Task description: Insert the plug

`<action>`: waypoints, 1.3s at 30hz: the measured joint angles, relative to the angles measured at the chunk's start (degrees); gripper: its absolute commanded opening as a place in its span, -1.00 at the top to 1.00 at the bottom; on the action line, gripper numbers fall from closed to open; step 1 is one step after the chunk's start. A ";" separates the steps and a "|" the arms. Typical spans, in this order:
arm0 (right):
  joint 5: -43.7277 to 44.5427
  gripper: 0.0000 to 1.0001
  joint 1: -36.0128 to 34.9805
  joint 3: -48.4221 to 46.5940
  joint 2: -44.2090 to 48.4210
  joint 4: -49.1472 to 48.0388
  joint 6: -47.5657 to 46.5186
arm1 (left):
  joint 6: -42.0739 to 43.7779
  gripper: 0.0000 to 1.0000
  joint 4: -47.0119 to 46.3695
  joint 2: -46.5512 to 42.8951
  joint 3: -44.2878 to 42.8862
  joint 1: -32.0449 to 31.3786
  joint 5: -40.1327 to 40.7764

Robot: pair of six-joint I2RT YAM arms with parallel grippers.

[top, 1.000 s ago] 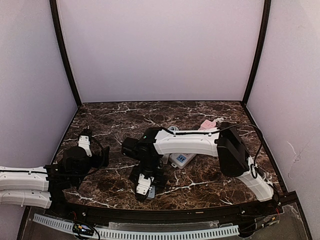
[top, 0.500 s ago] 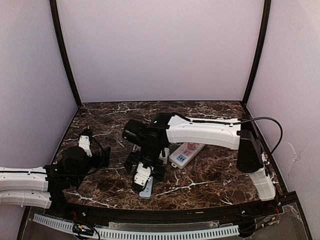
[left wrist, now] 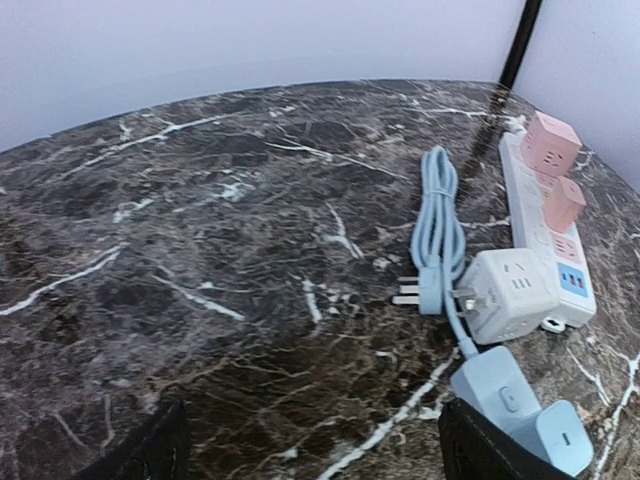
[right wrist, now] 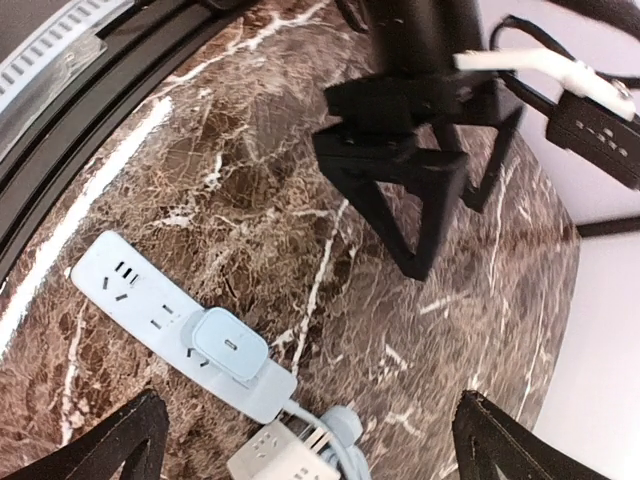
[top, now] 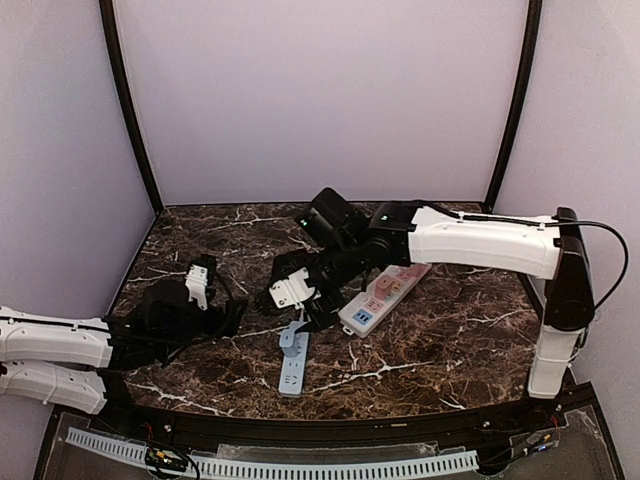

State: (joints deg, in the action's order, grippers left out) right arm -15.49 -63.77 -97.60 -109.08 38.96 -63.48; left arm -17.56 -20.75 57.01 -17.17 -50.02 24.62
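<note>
Plug flat on the marble table, beside the white cube adapter, prongs pointing left in the left wrist view.
Its folded cord stretches away behind; right gripper and left gripper both gape wide, empty.

The bench looks like polished dark-brown marble veined in white, with a soft sheen. The blue strip and its charger are smooth matt plastic. The cable has a smooth, rubbery-looking blue sheath, and the plug has bright metal prongs. The white cube and white strip are glossier plastic. The right arm wears smooth white plastic shells with matt black joints.
</note>
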 measured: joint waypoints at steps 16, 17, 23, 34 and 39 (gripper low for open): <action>21.66 -0.97 5.05 39.85 32.09 -42.40 53.29 | -6.49 -0.39 6.80 12.63 -11.41 -3.23 -20.76; 22.49 -0.97 5.73 40.98 33.53 -43.45 55.49 | -6.99 -0.37 7.21 12.09 -10.95 -3.65 -21.09; 31.17 -0.97 6.93 41.92 37.42 -45.48 67.36 | -8.61 -0.31 7.76 11.37 -9.40 -6.32 -22.10; 39.67 -0.97 7.65 42.88 37.42 -44.70 74.62 | -8.83 -0.22 7.23 15.43 -9.22 -7.58 -24.00; 40.83 -0.97 7.93 43.76 37.42 -44.48 75.91 | -8.81 -0.16 7.15 17.92 -9.38 -8.17 -24.92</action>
State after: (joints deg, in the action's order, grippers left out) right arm 25.34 -55.83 -53.84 -71.66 -5.52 12.43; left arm -26.37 -13.61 74.94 -26.55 -58.19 -0.30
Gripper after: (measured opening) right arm 0.986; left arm 0.596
